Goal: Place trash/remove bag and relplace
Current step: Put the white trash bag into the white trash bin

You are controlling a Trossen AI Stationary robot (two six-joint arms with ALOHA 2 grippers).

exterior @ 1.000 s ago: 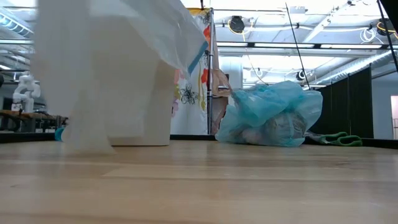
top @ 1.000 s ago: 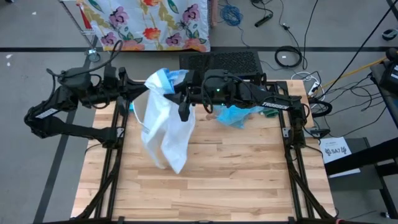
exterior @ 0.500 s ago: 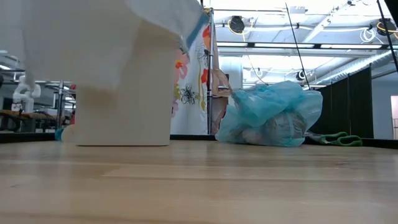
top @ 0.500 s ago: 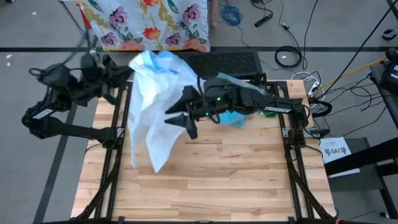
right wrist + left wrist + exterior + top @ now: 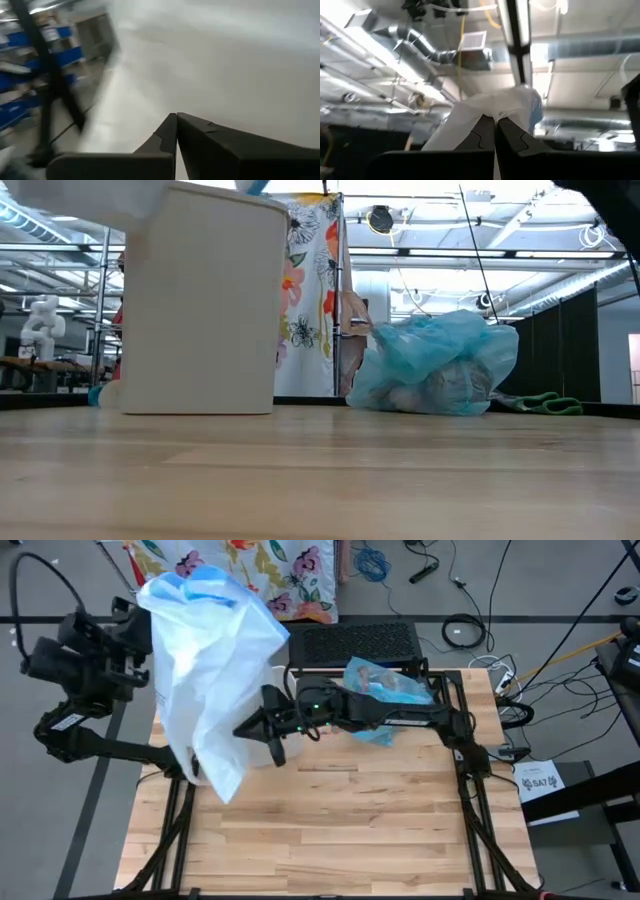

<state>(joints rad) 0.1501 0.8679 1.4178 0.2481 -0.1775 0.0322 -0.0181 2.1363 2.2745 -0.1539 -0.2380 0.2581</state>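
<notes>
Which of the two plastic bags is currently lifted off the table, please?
The white bag, hanging from the left end effector over the bin. The knotted light-blue bag sits on the table.

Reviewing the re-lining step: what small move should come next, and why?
Probably the left gripper, shut on the white bag and raised high, should lower it toward the bin. The bag's mouth is not spread over the rim yet, and the right gripper sits shut beside it.
</notes>
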